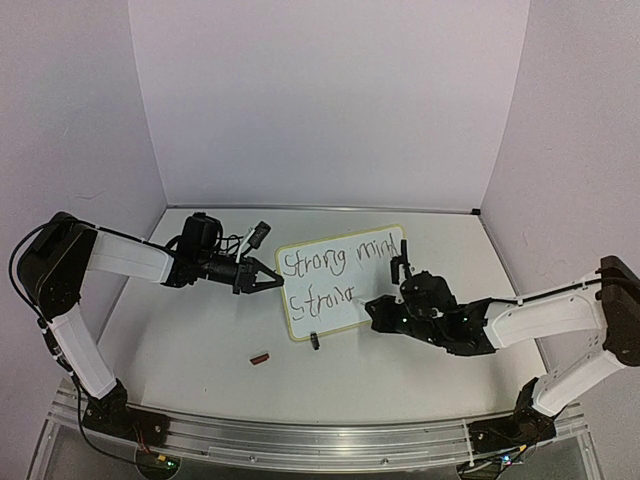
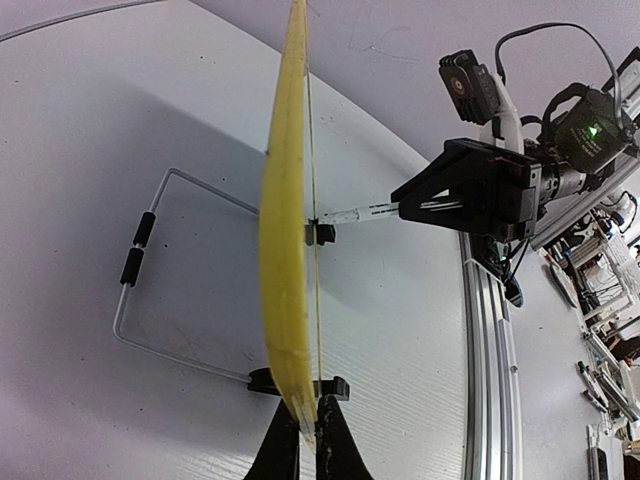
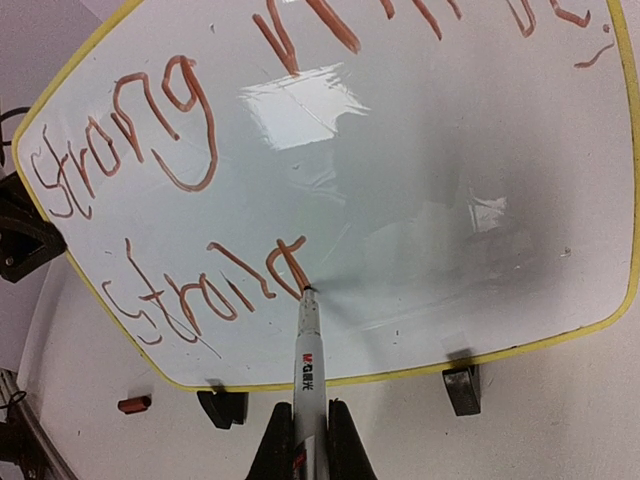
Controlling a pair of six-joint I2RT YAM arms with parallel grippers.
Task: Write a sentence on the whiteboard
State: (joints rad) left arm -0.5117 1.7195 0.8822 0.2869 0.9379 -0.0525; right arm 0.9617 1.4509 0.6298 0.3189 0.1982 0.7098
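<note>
White table (image 1: pixel 200 330) holds, from the left, the left gripper (image 1: pixel 272 280) pinching the edge of the upright whiteboard (image 1: pixel 378 278) mid-table, the sentence (image 1: pixel 315 264) "Strong mind" over an unfinished second line, and the right gripper (image 3: pixel 308 440) clamping a marker (image 3: pixel 308 350), tip on the last letter.

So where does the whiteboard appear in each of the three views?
Top external: the whiteboard sits at the centre of the picture.
Left wrist: edge-on, a yellow strip down the middle.
Right wrist: its face fills most of the picture.
Shared landmark: the black clip under its lower edge.
</note>
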